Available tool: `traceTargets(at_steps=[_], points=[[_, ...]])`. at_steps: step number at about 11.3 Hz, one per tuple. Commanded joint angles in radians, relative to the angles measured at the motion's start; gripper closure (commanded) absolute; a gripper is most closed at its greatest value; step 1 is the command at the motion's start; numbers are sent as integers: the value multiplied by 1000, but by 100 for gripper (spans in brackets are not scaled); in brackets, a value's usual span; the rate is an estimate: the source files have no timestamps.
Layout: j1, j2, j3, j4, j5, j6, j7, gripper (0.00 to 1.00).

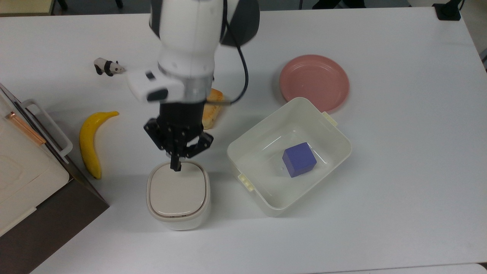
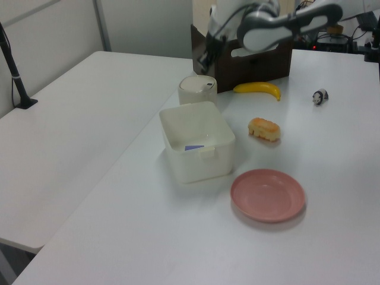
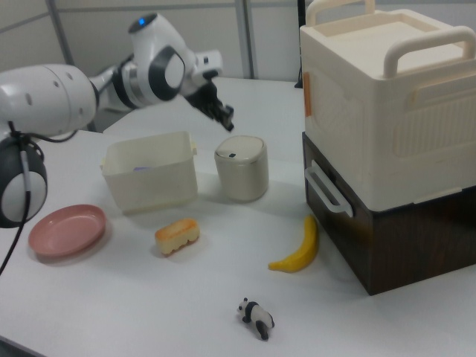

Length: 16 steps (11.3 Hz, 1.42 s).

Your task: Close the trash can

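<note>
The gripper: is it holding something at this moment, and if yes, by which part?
Nothing is held. The gripper hangs in the air above the trash can, apart from its lid, which lies flat and closed.

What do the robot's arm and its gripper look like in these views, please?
The arm has glossy white rounded shells with dark grey joint sections and a blue light near the wrist. A thin black cable loops beside the wrist. The gripper is black, with angular linkages.

White glossy arm (image 1: 188, 42) with dark grey joint sections, a blue light on one joint in the right view, a thin black cable (image 1: 243, 76) looping alongside, and a black linkage gripper (image 1: 175, 166).
</note>
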Motion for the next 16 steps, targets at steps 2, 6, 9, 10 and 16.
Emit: traceTargets(at_steps=[2, 6, 9, 10, 16], points=[[0, -158, -4, -19, 102, -35, -10, 100], [-17, -270, -4, -32, 332, -425, -219, 100], [-62, -329, -7, -22, 484, -668, -358, 96], [-66, -330, -8, -19, 502, -676, -367, 91], [-66, -304, -19, -22, 492, -668, -444, 0]])
